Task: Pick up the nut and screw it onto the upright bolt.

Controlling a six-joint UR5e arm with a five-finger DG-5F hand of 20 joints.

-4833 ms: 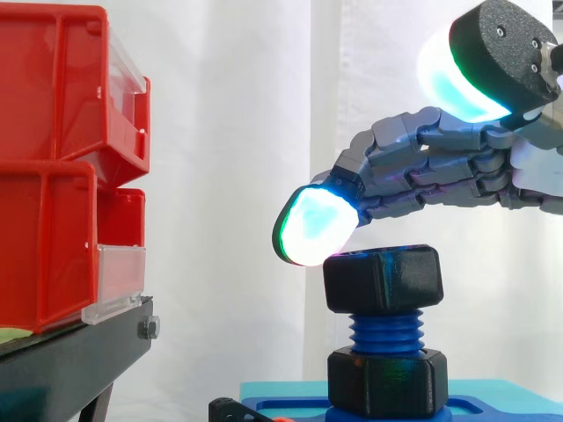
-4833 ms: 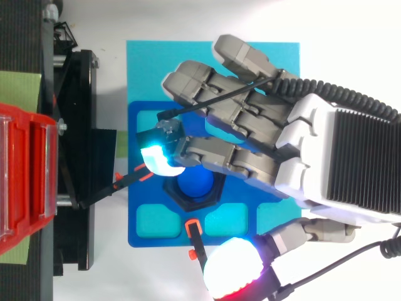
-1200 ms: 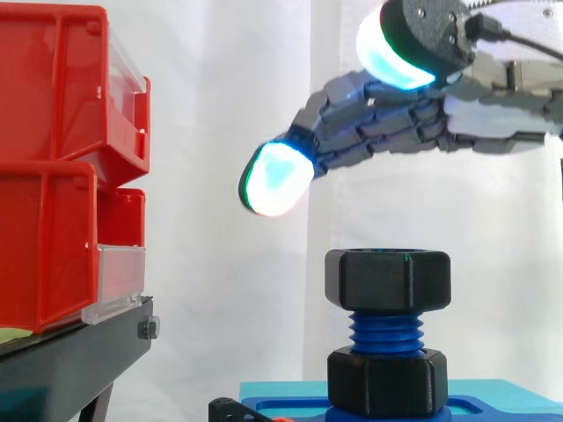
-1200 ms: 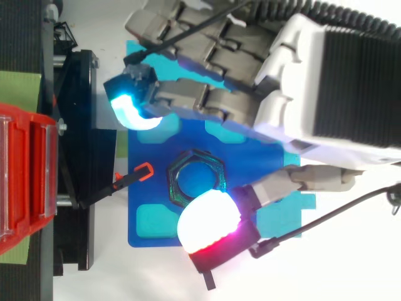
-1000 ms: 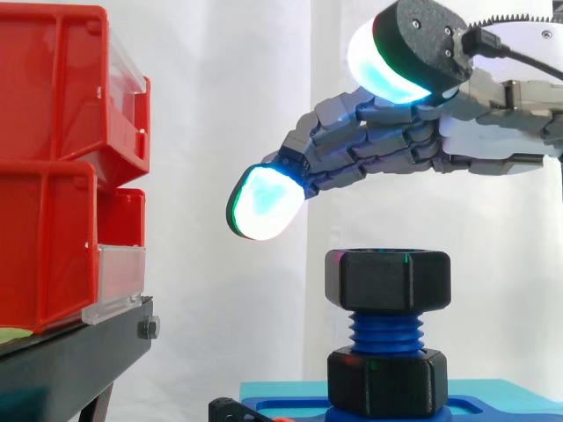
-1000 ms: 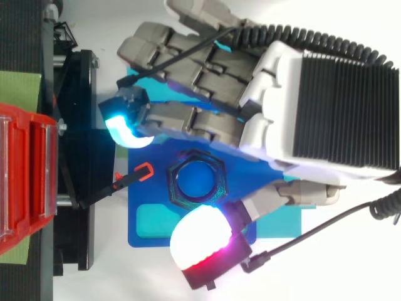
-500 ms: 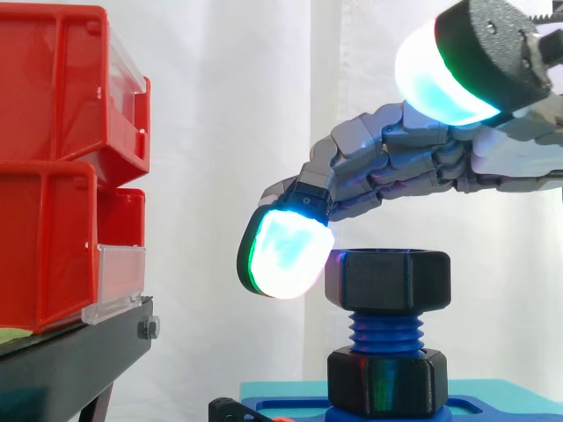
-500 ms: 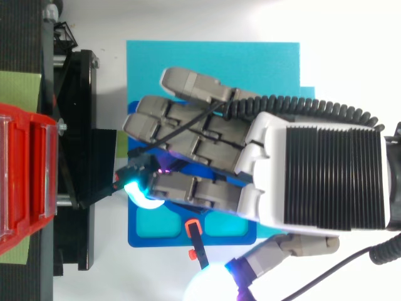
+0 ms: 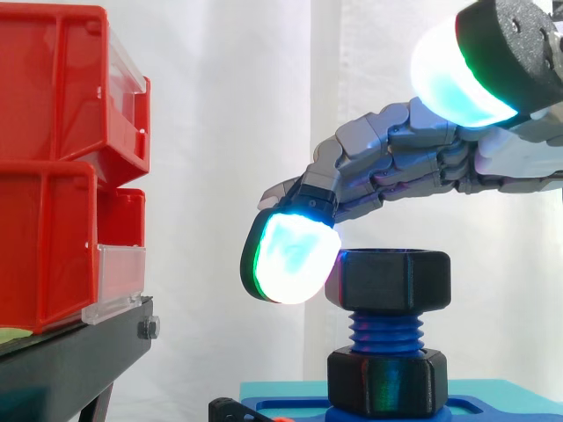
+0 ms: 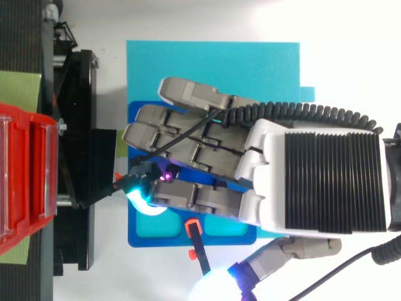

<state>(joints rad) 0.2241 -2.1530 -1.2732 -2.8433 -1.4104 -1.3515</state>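
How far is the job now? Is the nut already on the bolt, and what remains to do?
Done: the nut sits level on top of the upright bolt. In hand: the robot hand arches over the nut, one glowing fingertip against its left face, thumb lifted clear. Left: blue thread shows bare between it and the lower nut, so more turning probably remains.

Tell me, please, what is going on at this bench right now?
A robot hand is working a black hexagonal nut that sits on top of an upright blue threaded bolt. Its fingers arch over the nut, and one glowing fingertip is down at the nut's left side, apparently touching it. The thumb is raised well clear. Bare thread shows between this nut and a second black nut at the bolt's foot, on a blue base plate.
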